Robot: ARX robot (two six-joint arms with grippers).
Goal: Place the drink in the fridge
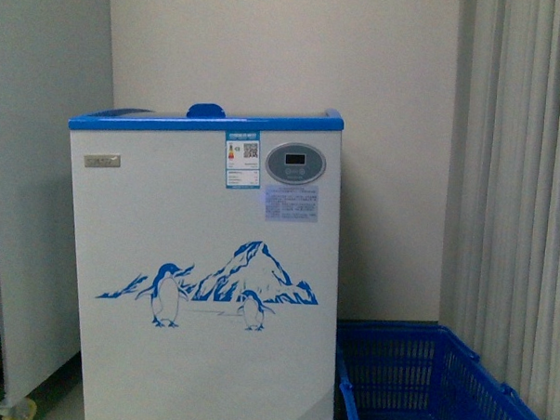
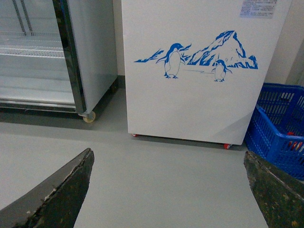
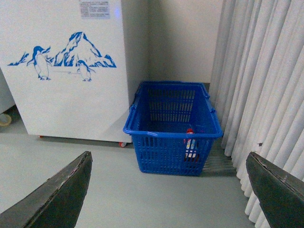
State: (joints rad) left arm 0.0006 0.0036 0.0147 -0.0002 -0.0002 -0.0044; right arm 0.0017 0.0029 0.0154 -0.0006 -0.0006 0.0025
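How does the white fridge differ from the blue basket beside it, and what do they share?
The fridge is white with solid walls; the basket is blue mesh. The fridge stands taller; the basket sits low, open-topped. The fridge carries a penguin picture; the basket is plain. Both rest on the floor.

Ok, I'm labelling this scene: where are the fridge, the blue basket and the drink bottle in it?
fridge (image 1: 198, 383): front view, bare white front below the penguins.
blue basket (image 3: 156, 154): right wrist view, near mesh wall.
drink bottle (image 3: 190, 131): right wrist view, red cap.
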